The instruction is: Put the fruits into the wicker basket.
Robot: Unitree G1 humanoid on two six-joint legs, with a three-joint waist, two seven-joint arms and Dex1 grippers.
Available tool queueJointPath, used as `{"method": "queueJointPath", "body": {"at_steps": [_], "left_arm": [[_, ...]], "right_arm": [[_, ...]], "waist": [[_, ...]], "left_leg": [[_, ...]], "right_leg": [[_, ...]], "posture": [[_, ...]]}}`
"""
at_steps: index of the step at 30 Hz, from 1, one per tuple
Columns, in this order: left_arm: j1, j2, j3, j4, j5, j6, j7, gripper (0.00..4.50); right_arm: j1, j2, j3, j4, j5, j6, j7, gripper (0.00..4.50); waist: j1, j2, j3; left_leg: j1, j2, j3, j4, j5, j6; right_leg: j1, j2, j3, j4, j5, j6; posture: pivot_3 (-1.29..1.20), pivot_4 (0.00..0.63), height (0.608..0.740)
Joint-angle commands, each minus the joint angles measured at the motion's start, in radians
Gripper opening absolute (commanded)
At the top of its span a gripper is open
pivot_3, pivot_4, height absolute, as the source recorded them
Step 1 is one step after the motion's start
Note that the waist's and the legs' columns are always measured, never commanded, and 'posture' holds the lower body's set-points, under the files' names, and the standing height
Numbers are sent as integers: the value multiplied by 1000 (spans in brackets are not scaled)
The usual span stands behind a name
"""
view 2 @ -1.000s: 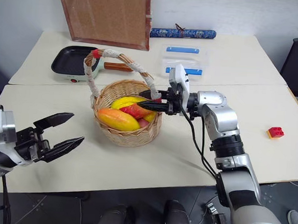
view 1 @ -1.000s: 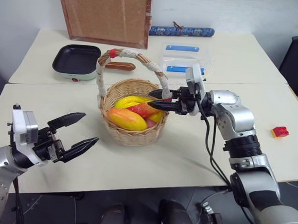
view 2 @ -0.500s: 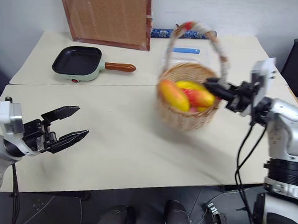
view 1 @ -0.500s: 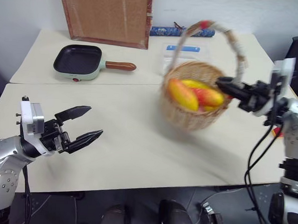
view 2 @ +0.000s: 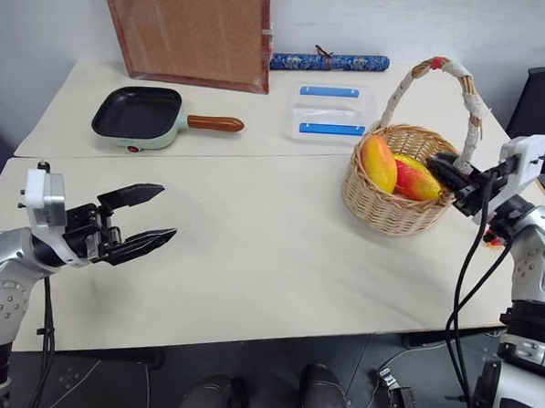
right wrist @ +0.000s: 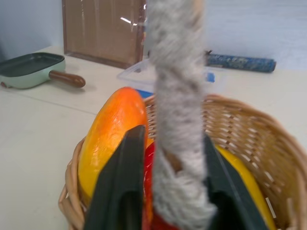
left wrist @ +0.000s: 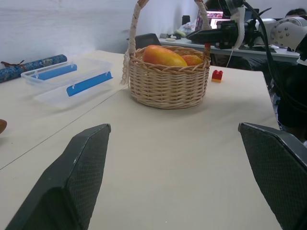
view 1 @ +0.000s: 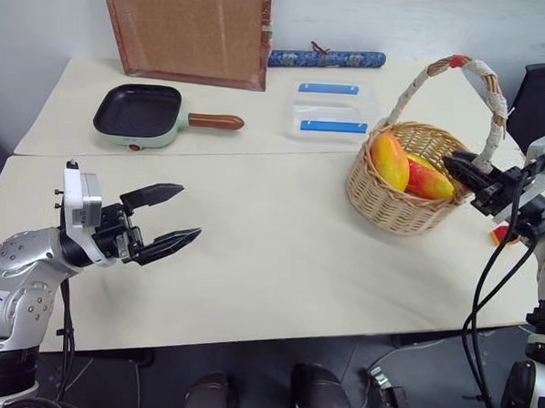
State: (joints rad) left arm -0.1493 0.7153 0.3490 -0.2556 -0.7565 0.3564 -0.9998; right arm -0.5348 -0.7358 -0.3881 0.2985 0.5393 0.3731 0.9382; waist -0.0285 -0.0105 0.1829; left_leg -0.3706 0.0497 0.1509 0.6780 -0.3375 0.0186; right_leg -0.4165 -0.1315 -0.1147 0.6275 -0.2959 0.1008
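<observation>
Right wrist view: wicker basket (right wrist: 249, 139) handle between right gripper (right wrist: 168, 191) fingers.

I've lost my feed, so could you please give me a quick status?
Left gripper open, idle. Right gripper straddling basket handle. Both mangoes inside. Nothing blocking.

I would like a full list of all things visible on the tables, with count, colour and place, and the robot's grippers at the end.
wicker basket: one, tan, right side of near table
mangoes: two, yellow-orange and red, inside the basket
pan: one, black with pale green body, far table, left
plastic box: one, clear with blue clips, far table, middle
board: one, brown, leaning on the wall
rolled cloth: one, blue, far edge
red brick: one, beside the basket
left gripper: open, empty, over near table
right gripper: fingers either side of the basket handle
</observation>
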Motion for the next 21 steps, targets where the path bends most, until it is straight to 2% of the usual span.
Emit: {"method": "queueJointPath", "body": {"at_steps": [1, 4, 6, 7, 10, 13, 15, 17, 21], "left_arm": [[36, 26, 42, -4, 16, -13, -10, 4500], [102, 40, 55, -4, 67, -50, -21, 4500], [172, 46, 77, 10, 124, -85, -11, 4500], [208, 49, 88, 15, 153, -106, -9, 4500], [375, 54, 119, -2, 214, -189, -69, 4500], [446, 40, 136, -5, 256, -243, -48, 4500], [464, 25, 137, -9, 279, -262, -15, 4500], [466, 0, 114, -18, 319, -307, 17, 4500], [460, -48, 93, -49, 340, -341, 69, 4500]], "right_arm": [[48, -27, -59, -101, 39, -26, 24, 2542], [138, -79, -93, -150, 42, -63, 99, 3530], [208, -115, -117, -147, -9, -165, 130, 4270], [236, -127, -133, -143, -24, -214, 143, 4451], [354, -129, -169, -175, 0, -300, 243, 4451], [435, -135, -140, -196, 3, -377, 359, 4451], [474, -131, -92, -237, 44, -326, 423, 4451], [493, -90, 27, -266, 21, -365, 503, 4451], [394, 17, 181, -199, -47, -480, 535, 4451]], "waist": [[1, 0, 0], [4, 0, 0], [6, 0, 0], [4, 0, 0], [-1, 0, 0], [0, 0, 0], [0, 0, 0], [1, 0, 0], [0, 0, 0]], "left_leg": [[0, 0, 0, 0, 0, 0], [0, 0, -1, -1, -1, 1], [-1, -1, -1, -1, -2, 1], [-1, -1, -1, 0, -2, 2], [0, 0, 0, -1, -4, 3], [1, 1, 1, 0, -5, 3], [1, 0, 1, 1, -5, 4], [2, 1, 1, 1, -5, 4], [2, 3, -1, 1, -6, 2]], "right_leg": [[0, 0, 0, 0, 0, 0], [0, 0, -1, 0, 0, 0], [0, 0, -2, -1, 0, 1], [0, 0, -1, -2, 1, 1], [2, 0, -2, -6, 1, 2], [3, 0, -2, -7, 1, 2], [3, -2, -1, -8, 1, 1], [4, -4, 1, -8, 2, 0], [5, -10, 1, -8, 3, -3]], "posture": [[0, 150, 740], [0, 150, 740], [0, 150, 740], [0, 150, 740], [0, 150, 740], [0, 150, 740], [0, 150, 740], [0, 150, 740], [0, 150, 740]]}}
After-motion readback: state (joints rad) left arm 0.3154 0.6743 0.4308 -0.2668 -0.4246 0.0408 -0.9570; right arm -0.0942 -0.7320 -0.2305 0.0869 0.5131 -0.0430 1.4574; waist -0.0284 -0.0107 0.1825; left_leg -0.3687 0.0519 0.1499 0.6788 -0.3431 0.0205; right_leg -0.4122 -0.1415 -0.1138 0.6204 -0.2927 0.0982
